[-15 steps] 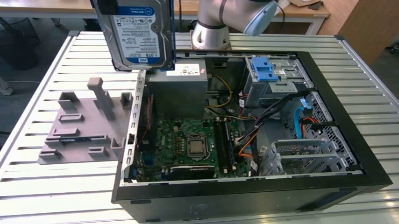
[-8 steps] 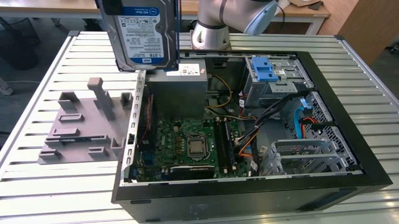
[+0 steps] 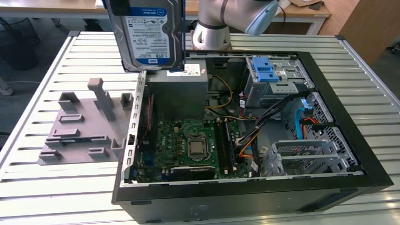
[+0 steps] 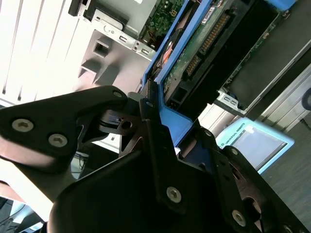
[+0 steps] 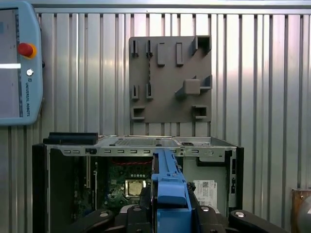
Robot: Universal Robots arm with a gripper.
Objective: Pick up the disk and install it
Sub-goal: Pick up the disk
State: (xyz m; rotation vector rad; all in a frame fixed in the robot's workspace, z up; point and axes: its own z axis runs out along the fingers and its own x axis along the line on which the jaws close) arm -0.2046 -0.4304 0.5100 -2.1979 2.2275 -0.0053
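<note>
- On the exterior view's left, the grey fixture plate (image 3: 78, 129) lies on the slatted table (image 3: 37, 187), just beside the open computer case (image 3: 250, 197).
- Next along, the disk (image 3: 149, 35) hangs upright in the air over that side of the case, label towards the camera and touching nothing below. I judge the pick-up done and you are in the carry.
- Your gripper (image 4: 160, 131) is closed onto the disk's blue bracket rail, clamping it from both sides.
- Just below the disk in that view is the power-supply box (image 3: 178, 86); further right stand the drive bay with a blue latch (image 3: 275, 75) and a bare metal cage (image 3: 306, 157), both well apart from the disk. Installing likely calls for lining the rails up squarely with a slot; which slot, I cannot tell.
- The exterior view gives you the label and the height. The second wrist view gives the grip and the disk's circuit-board side. The first wrist view looks along the blue rail onto the case and plate.
</note>
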